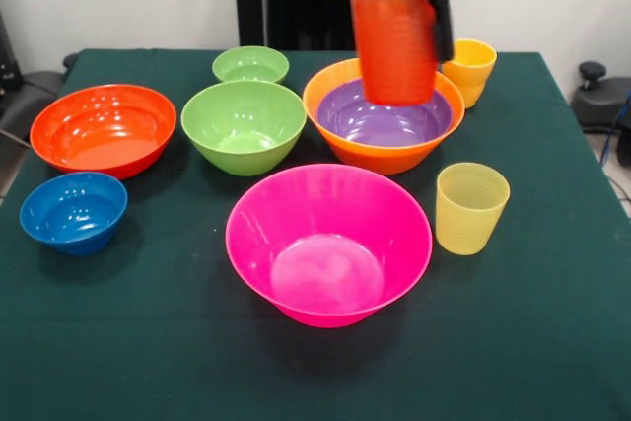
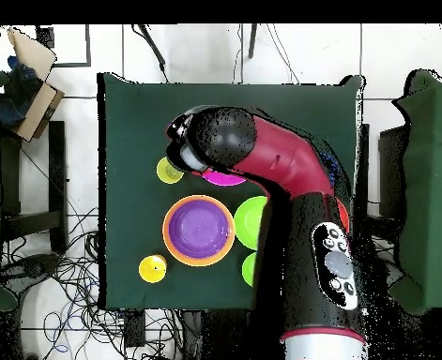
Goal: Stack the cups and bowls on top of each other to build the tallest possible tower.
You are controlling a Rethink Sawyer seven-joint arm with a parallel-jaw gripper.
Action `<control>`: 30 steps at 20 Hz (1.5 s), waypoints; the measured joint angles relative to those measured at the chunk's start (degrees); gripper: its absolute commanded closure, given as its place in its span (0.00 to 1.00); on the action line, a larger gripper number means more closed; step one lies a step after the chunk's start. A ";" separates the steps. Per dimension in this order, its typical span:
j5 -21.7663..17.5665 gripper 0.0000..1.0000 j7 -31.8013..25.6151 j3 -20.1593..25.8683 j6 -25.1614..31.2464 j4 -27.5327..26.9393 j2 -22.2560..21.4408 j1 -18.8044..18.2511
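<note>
So in the front view the gripper (image 1: 422, 9) comes down from the top edge and it's clamped on the red-orange cup (image 1: 394, 49), one black finger (image 1: 441, 27) running down the cup's right side, and the cup hangs upright in the air in front of the tower (image 1: 385, 117), not touching it as far as I can see. The tower so far is just the large orange bowl (image 1: 340, 105) with the shallow purple bowl (image 1: 383, 117) nested inside. The deeper yellow cup (image 1: 470, 70) sits just behind the tower on the right, and the paler yellow cup (image 1: 470, 207) stands nearer, right of the big pink bowl (image 1: 328, 244), which is front and centre on the green table (image 1: 532, 342). Left of the tower is the medium green bowl (image 1: 244, 126), with the small green bowl (image 1: 250, 64) behind it. Far left there's the red-orange bowl (image 1: 103, 129), and the small blue bowl (image 1: 74, 210) just in front of it. From the overhead view the arm (image 2: 290, 178) covers a lot; you can't see the gripper or the red-orange cup under it. The purple bowl (image 2: 198, 227) inside the orange one (image 2: 172, 247) shows clearly, with one yellow cup (image 2: 152, 269) and the other (image 2: 167, 171) on either side, slivers of pink (image 2: 226, 178) and green (image 2: 247, 220) peeking out beside the arm.
</note>
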 measured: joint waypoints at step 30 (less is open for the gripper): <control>0.14 1.00 0.66 -9.11 5.79 0.19 9.28 7.45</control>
